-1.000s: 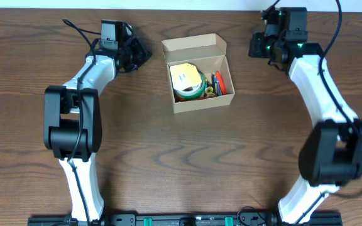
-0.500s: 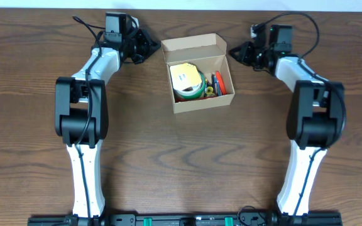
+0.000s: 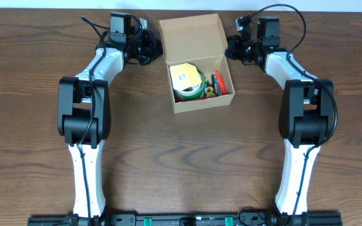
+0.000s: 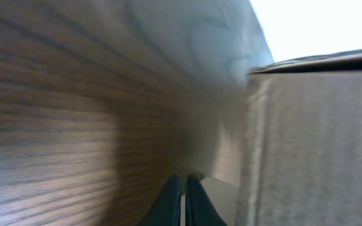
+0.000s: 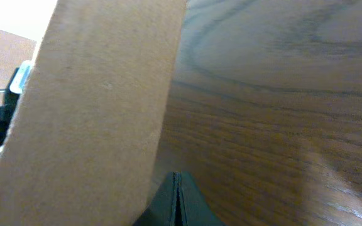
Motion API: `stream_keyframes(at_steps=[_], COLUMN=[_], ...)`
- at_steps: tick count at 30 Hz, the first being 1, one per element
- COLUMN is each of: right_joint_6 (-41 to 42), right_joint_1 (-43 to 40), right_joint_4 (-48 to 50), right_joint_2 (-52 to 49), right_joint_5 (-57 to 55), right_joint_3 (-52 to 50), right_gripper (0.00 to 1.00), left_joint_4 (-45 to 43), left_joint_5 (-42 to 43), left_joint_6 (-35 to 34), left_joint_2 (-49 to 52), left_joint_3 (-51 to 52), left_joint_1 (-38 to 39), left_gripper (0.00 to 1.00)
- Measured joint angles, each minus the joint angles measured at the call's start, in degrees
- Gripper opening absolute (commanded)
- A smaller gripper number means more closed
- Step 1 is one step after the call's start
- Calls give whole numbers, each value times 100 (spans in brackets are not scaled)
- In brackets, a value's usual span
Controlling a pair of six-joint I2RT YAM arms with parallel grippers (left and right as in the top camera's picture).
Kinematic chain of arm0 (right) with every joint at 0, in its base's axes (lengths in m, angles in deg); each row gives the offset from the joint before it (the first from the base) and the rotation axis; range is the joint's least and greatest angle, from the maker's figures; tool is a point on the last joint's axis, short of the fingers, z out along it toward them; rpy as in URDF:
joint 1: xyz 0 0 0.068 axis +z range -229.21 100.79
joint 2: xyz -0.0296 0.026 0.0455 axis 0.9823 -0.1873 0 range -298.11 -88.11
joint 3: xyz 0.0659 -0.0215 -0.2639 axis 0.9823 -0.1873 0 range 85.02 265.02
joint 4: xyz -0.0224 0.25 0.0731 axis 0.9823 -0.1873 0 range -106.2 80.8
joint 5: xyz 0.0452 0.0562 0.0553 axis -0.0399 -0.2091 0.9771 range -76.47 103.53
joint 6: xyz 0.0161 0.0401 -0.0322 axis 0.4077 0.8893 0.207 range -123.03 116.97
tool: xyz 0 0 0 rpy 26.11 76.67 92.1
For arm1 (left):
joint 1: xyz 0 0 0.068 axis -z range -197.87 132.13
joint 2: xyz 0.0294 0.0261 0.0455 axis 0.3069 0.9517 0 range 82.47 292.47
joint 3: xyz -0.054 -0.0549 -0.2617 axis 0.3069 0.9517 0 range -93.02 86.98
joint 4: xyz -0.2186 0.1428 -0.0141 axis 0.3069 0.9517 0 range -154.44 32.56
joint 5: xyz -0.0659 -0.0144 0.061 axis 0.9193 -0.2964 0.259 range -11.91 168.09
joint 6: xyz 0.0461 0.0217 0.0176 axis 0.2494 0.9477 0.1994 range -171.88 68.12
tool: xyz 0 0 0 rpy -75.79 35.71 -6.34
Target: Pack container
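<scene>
Overhead first: the container (image 3: 203, 102) is parked toward 12 o'clock on the desk (image 3: 168, 163). Its flap lid (image 3: 190, 34) is stood up at the far side, and a yellow-green tape roll (image 3: 187, 81) plus some red bits (image 3: 218, 80) can be seen inside. The left end effector (image 3: 153, 49) is pressed shut at the flap's 9 o'clock edge and the right end effector (image 3: 231, 48) is pinched closed at its 3 o'clock edge, with nothing held by either. In the left wrist view, closed tips are seen at 6 o'clock just beside the cardboard wall at 3 o'clock, though contact can't be confirmed. In the right wrist view, shut tips are seen at 6 o'clock, with the flap filling 9 to 12 o'clock. As for what could go wrong: a light box nudged from two sides could probably get slid or twisted, or the flap creased if the pushes aren't matched. The tape roll looks tall, so the lid might be blocked from folding flat.
</scene>
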Motion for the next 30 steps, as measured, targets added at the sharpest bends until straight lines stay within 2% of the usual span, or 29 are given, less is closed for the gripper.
stream_keyframes(at_steps=[12,20,24,30], right_joint_6=[-2,-42,-417,-1843], right_joint_1=[-334,-424,-426,-385], right_joint_4=[667,780,-225,-2581], right_joint_2=[0,15,258,1202], right_joint_5=[1285,2024,2031,1283], right_joint_3=[2,11,31,46], right_gripper=[2,2,2,1], left_joint_4=[-1259,-1386,-1325,-511], left_joint_5=[872,1274,1519,1681], left_joint_6=[-116,116,323,890], left_joint_2=[-4,-214,-490,-1104], left_joint_3=[-7,-7,-7,-20], left_joint_1=[-323,-306,-306,-284], left_gripper=[5,5,5,5])
